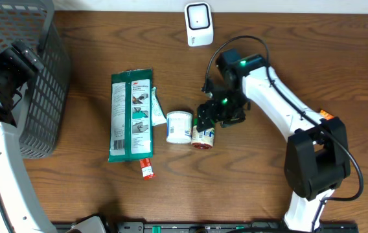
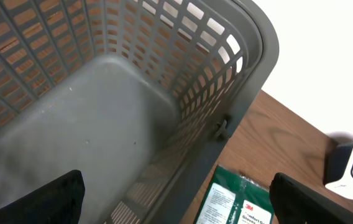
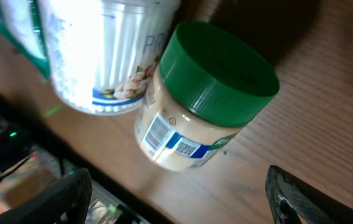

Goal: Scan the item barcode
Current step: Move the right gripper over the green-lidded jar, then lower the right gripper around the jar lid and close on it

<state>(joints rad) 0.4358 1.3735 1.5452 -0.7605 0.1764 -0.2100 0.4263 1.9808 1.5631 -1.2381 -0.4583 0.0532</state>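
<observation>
The right tool (image 3: 176, 198) hangs open over the jar (image 3: 192, 118), seemingly lying sideways on the counter (image 3: 332, 112) beside a white tub (image 3: 102, 56), green lid (image 3: 217, 71) toward the scanner (image 1: 199, 24). The left tool (image 2: 179, 199) gapes above the basket (image 2: 183, 74).

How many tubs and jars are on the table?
2. A white tub lies mid-table, right of the green packet. A green-lidded jar lies just beside the tub, on its right. More could be hidden inside the basket.
</observation>
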